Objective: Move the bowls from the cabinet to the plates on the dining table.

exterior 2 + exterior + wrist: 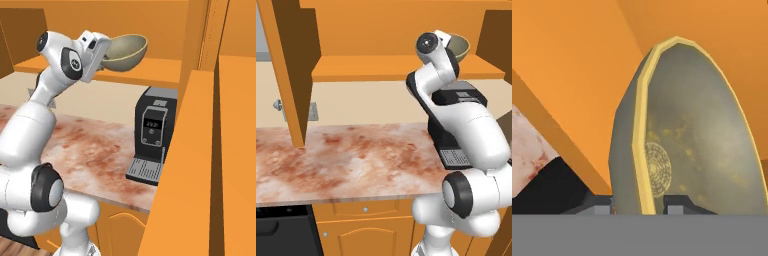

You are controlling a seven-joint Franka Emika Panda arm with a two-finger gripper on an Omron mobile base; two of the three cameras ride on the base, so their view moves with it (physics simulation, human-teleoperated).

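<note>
So one bowl [126, 50] in view: olive outside, yellow-speckled inside, pale rim. Gripper [106, 54] pinches its rim, above the shelf [150, 70].

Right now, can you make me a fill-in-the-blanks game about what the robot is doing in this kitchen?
1. The gripper is holding a ____ by its rim.
2. The bowl is up in the air in front of the orange ____.
3. The black coffee machine stands on the ____ under the cabinet shelf.
4. The jaws are closed on the bowl's ____.

Missing words: bowl; cabinet; counter; rim
</note>
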